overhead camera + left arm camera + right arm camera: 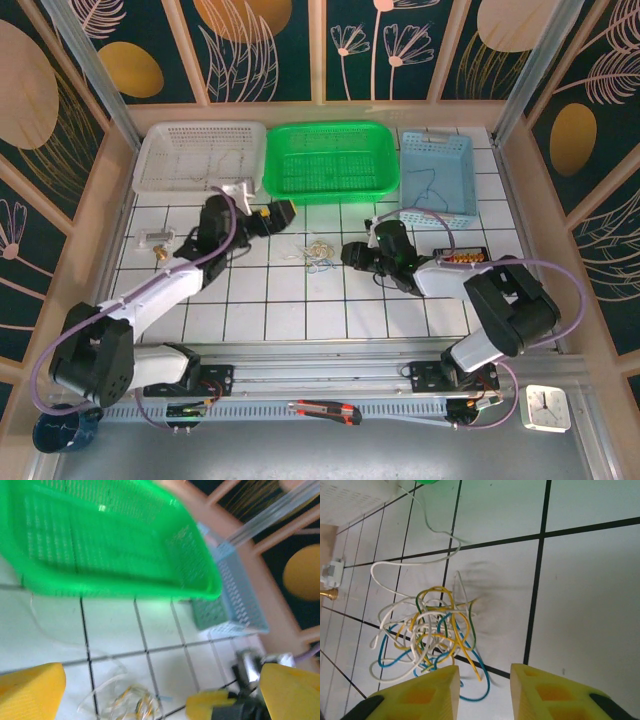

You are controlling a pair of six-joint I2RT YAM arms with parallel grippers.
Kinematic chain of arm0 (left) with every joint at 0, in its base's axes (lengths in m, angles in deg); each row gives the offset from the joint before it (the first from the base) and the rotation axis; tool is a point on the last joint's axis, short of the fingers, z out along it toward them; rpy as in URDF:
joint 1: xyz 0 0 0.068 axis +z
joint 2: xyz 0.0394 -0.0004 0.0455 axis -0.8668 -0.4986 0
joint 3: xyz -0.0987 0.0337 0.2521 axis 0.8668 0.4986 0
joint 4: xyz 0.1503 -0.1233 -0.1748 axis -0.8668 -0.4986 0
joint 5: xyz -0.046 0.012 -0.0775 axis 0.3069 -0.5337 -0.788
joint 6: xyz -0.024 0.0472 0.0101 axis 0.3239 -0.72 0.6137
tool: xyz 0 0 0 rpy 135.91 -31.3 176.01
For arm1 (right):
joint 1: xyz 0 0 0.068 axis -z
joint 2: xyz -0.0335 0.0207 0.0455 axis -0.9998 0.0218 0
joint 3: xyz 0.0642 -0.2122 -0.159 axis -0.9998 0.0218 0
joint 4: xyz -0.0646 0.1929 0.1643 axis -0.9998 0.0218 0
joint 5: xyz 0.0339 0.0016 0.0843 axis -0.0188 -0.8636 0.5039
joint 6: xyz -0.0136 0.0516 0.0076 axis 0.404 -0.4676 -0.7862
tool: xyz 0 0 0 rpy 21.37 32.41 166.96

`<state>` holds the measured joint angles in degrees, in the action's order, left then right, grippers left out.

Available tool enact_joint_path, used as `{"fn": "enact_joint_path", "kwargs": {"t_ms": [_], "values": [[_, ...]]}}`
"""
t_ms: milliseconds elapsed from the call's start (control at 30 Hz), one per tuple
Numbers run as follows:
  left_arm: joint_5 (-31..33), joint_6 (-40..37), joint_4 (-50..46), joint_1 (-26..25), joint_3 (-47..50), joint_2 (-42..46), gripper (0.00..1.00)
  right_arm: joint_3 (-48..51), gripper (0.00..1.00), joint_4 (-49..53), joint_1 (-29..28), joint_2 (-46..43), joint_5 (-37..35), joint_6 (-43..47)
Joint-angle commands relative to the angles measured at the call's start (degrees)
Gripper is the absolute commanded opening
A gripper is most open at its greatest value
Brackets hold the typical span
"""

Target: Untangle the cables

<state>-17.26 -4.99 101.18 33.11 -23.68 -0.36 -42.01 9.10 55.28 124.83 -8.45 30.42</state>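
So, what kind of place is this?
Most likely a robot lab cell, not a home: a left arm and a right arm bolted to a rail at a tiled table's near edge, printed panels in a metal frame around it, and a white basket, green basket and blue basket at the back.

No legible text or markings

The cables (pixel 432 635), white, yellow, blue and green, lie tangled on the tiles.
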Motion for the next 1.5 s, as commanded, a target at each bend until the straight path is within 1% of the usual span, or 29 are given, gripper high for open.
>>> {"fn": "enact_joint_path", "kwargs": {"t_ms": [0, 67, 200, 467, 733, 1133, 1200, 1367, 1400, 1467], "values": [[9.76, -3.98, -2.46, -4.24, -0.28, -1.68, 0.99, -2.5, 0.31, -4.26, -0.59, 2.79, 1.63, -1.47], [12.72, -6.29, -5.64, -6.05, -1.48, -3.83, 0.99, -3.34, 0.3, -4.94, -0.95, 4.34, 1.66, -1.86], [14.66, -7.22, -6.41, -6.56, -1.75, -5.61, 0.99, -4.2, 0.28, -5.32, -1.3, 6.36, 1.32, -2.41], [13.86, -8.62, -6.01, -6.59, -2.54, -8.28, 0.99, -3.84, 0.28, -5.22, -1.77, 6.74, 0.07, -2.33], [14.09, -10.38, -6.83, -6.59, -3.86, -11.09, 0.99, -5.41, 0.28, -6.85, -1.83, 10.02, 1.19, -3.1], [13.64, -10.52, -5.92, -6.58, -3.11, -14.43, 0.99, -8.37, 0.28, -10.05, -2.0, 15.13, 3.3, -5.13], [13.63, -10.56, -5.68, -6.58, -2.74, -14.85, 0.99, -8.51, 0.24, -10.67, -1.88, 15.79, 3.8, -5.5], [13.63, -11.17, -5.53, -6.59, -2.05, -16.02, 0.99, -8.17, 0.02, -10.31, -1.58, 14.26, 4.12, -5.03], [13.65, -11.39, -5.57, -6.54, -1.87, -16.33, 0.99, -8.07, 0.0, -9.79, -1.47, 13.45, 4.01, -4.72], [13.8, -11.83, -5.75, -6.56, -1.55, -17.1, 0.99, -7.82, 0.0, -8.66, -1.13, 11.36, 3.85, -4.05]]}}
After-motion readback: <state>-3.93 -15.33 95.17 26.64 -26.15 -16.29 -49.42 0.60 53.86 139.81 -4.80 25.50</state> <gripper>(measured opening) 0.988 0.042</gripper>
